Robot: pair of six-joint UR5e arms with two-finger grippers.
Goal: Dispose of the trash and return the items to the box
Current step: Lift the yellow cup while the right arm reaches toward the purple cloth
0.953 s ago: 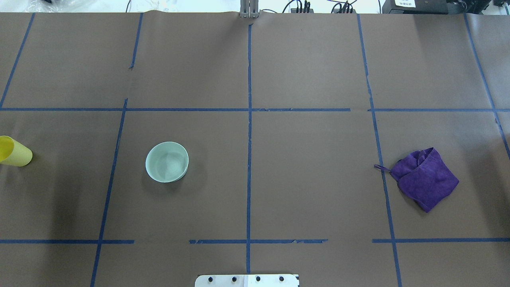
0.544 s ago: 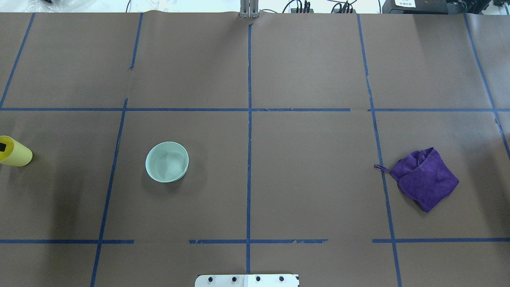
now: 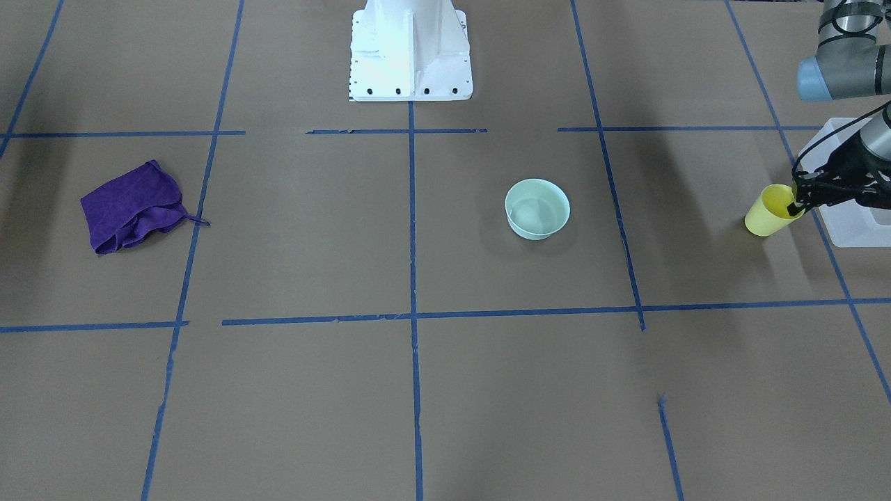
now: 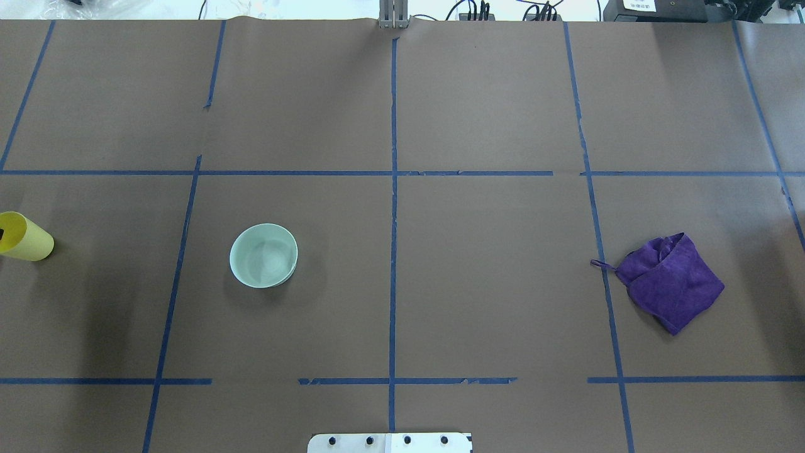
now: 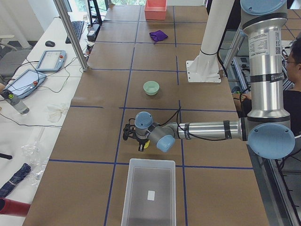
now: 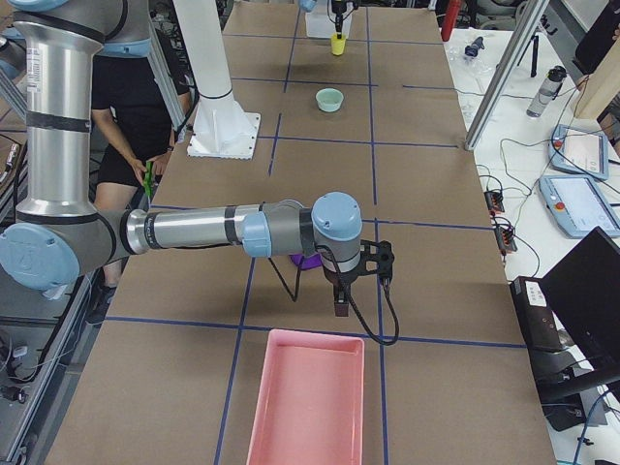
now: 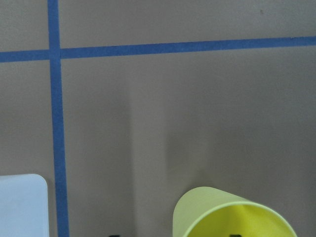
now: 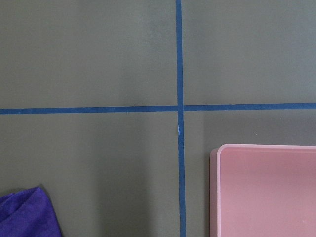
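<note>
Straddling the rim of the cup (image 3: 766,217), the left gripper (image 3: 795,203) is parted, one finger inside the yellow wall and one outside. The cup stands at the left end of the table (image 3: 418,390), just beside the box (image 3: 853,226). The bowl (image 3: 537,209) sits upright nearer the middle, well apart. At the far right end, the right gripper (image 6: 341,298) hangs between a purple cloth (image 3: 132,205) and a pink tray (image 6: 305,402); whether it is parted cannot be told.

Nothing is legible. The box (image 5: 141,207) bears a small white label (image 5: 150,194), too small to read anything on. A sticker (image 5: 263,43) on the left arm (image 5: 268,84) shows dark lines and perhaps a square code, blurred. A white tag (image 4: 639,5) beyond the worktop's (image 4: 490,94) far edge is unreadable.
</note>
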